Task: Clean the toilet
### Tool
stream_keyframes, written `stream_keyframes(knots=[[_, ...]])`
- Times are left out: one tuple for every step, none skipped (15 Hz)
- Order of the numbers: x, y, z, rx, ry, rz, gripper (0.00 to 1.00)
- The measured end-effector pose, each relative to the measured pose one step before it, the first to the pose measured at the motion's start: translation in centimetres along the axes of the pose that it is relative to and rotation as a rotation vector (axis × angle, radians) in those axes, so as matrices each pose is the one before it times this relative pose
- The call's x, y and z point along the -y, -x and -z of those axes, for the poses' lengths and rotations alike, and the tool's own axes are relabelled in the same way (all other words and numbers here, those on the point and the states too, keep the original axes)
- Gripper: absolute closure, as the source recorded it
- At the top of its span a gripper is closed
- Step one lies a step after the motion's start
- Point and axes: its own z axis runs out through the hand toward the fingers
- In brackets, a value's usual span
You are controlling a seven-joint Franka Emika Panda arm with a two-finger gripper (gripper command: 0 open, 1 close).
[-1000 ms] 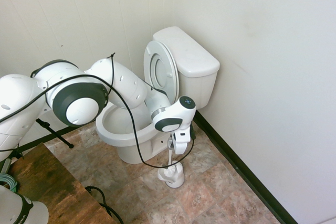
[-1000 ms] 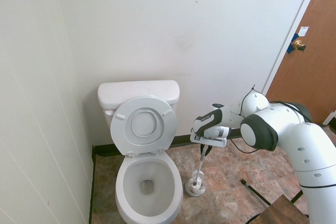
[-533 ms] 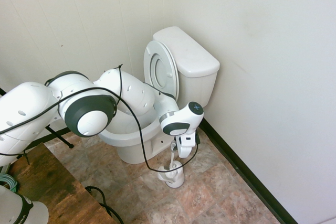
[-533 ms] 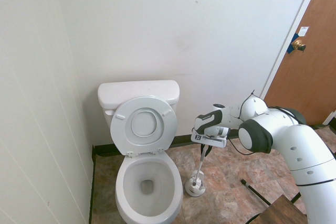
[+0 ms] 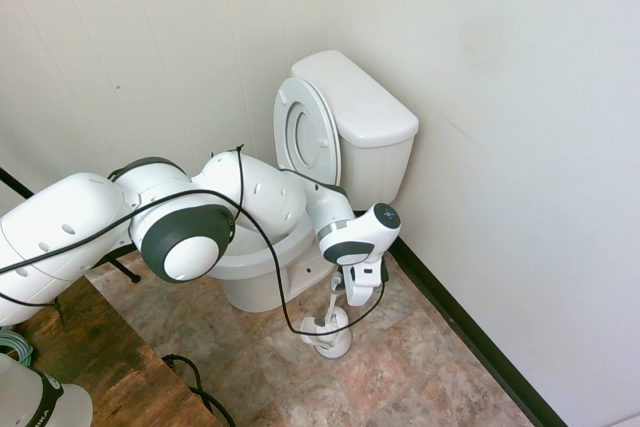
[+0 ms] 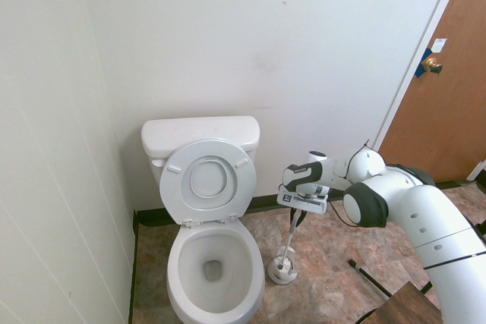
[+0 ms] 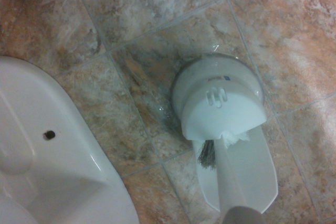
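Second exterior view showed the toilet (image 6: pixel 209 240) against the back wall, its lid and seat raised against the tank, its bowl open with a little water at the bottom. Just beside it on the tiled floor (image 6: pixel 334 278) stood a small white brush holder (image 6: pixel 282 269) with the toilet brush (image 6: pixel 291 234) in it, bristles down in the holder. Above it, the end effector (image 6: pixel 297 213) was clamped on the brush handle's top.

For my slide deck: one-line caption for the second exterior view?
White robot arm's tool grips a toilet brush handle beside the open white ceramic toilet.
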Motion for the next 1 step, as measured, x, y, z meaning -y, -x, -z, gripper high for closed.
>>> stream_keyframes(knots=[[0.082,-0.209,-0.226,0.00469,0.0051,-0.00343,1.0]])
